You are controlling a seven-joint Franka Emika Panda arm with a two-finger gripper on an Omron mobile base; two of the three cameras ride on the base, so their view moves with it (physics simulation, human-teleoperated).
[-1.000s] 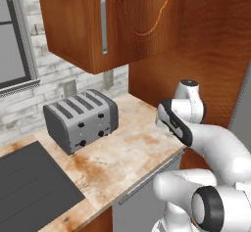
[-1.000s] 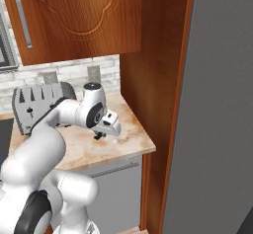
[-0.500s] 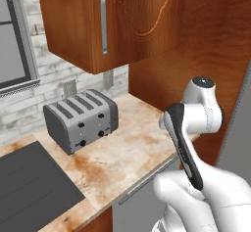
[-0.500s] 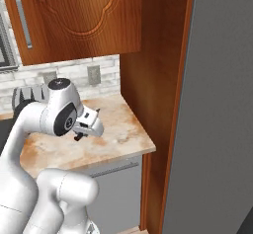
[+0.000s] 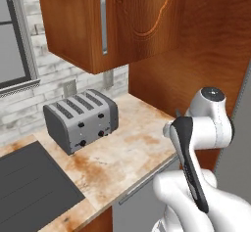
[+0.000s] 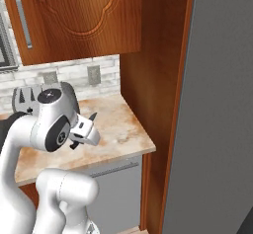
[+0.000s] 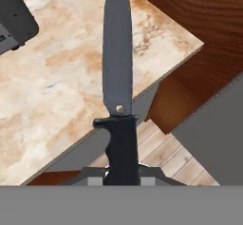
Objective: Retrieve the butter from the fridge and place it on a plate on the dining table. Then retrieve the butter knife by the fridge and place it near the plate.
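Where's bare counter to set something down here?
The marbled beige-and-tan counter is bare from the silver four-slot toaster right to the brown wooden side panel, out to its front edge. Left is crowded: toaster at the wall, black cooktop in front.

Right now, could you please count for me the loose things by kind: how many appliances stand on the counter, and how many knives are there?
Toasters: 1, the grey toaster on the marbled counter.
Knives: 1, the butter knife, held by its black handle in the shut gripper, blade pointing away over the counter edge.
Total: 2.
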